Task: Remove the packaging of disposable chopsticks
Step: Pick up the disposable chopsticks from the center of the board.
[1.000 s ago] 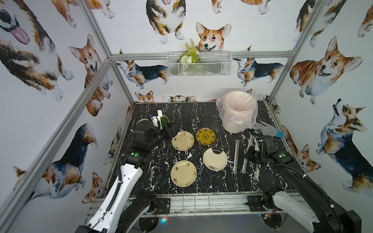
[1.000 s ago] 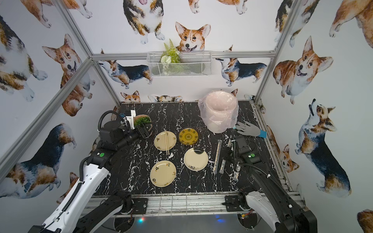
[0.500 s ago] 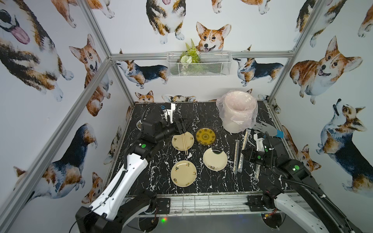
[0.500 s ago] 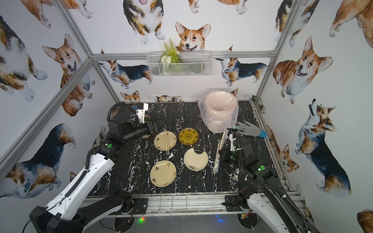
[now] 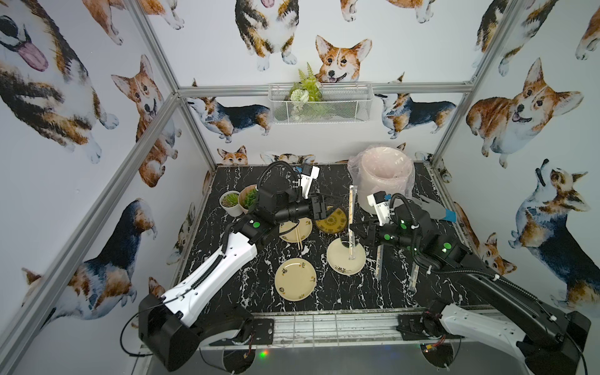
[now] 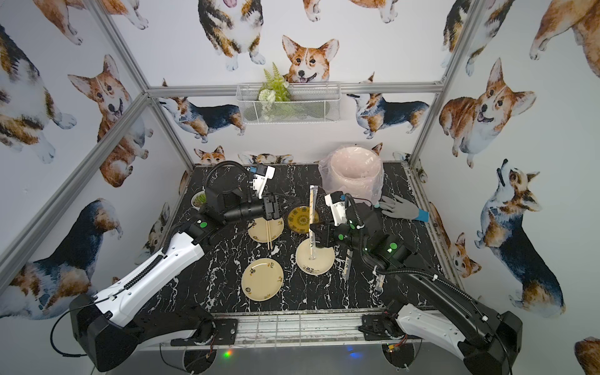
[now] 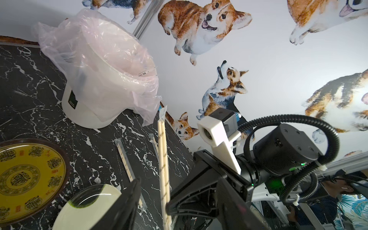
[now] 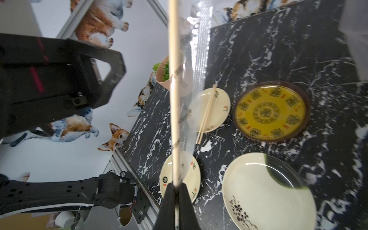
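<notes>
Clamping shut on a long clear plastic sleeve (image 5: 350, 207) with pale wooden chopsticks (image 7: 162, 159) inside, the right pincer (image 5: 356, 232) holds it upright at frame centre above a round cream plate (image 5: 336, 256). The left pincer (image 5: 319, 207) gapes wide beside it, empty.

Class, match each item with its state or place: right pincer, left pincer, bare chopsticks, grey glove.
Column A
1. right pincer
2. left pincer
3. bare chopsticks
4. grey glove

Column B
a. lying across a cream plate
b. open, gripping nothing
c. lying beside the lined bin
d. shut on wrapped chopsticks, held upright

Pairs: 1-d, 2-b, 3-a, 4-c
</notes>
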